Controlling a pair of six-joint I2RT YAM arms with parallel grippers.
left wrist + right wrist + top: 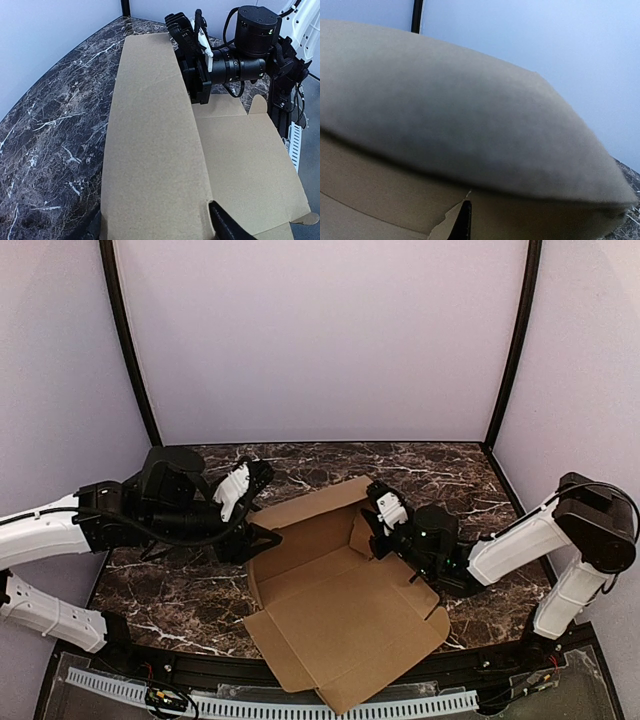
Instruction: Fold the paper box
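The paper box (340,610) is a plain brown die-cut sheet lying open mid-table, with its back panel (150,125) tilted up. My left gripper (262,536) is at that panel's left end. In the left wrist view its fingers (225,225) stand apart on either side of the panel, with the jaws open. My right gripper (380,535) is at the panel's right end, shut on a small upright side flap (360,530). The right wrist view is filled with blurred cardboard (470,125), with one dark finger (465,220) showing beside a torn-looking flap edge.
The dark marble table (170,590) is ringed by pale walls and two black corner posts (130,350). The sheet's near corner overhangs the front edge above a white slotted rail (300,705). The right arm's body (250,40) hangs over the sheet's right side.
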